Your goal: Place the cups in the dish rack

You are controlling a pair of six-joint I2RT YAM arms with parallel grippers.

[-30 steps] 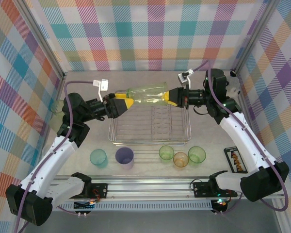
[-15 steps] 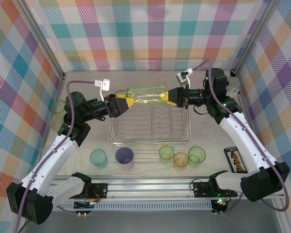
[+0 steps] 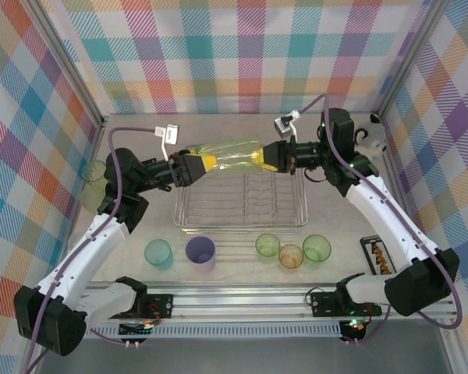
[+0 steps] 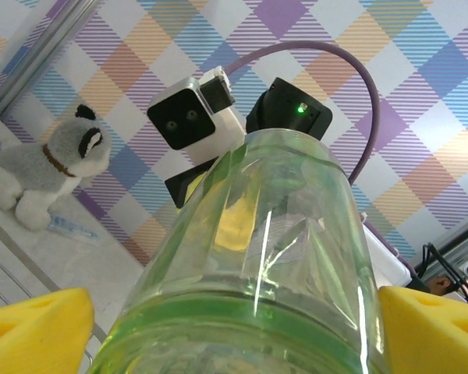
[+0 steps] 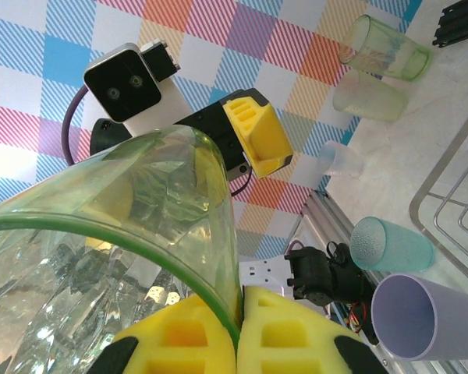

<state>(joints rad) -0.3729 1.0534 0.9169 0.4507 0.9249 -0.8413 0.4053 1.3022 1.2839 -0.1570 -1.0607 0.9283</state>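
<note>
Green tall cup lies sideways in air over rack's far edge. Right gripper clenched on rim, has carried it leftward between left gripper's wide pads; grasp there unclear. Handover likely under way, cup not yet racked.

Top camera: fixed high above and behind the robot, looking steeply down over the whole table, near edge at 6 o'clock, dish rack at centre.

Left wrist camera: pressed close behind the tall green cup, facing along it toward the right arm's white camera box at 11 o'clock.

Right wrist camera: equally close, facing back along that cup toward the left arm's white camera box at 10 o'clock.

All three views share the cup.
</note>
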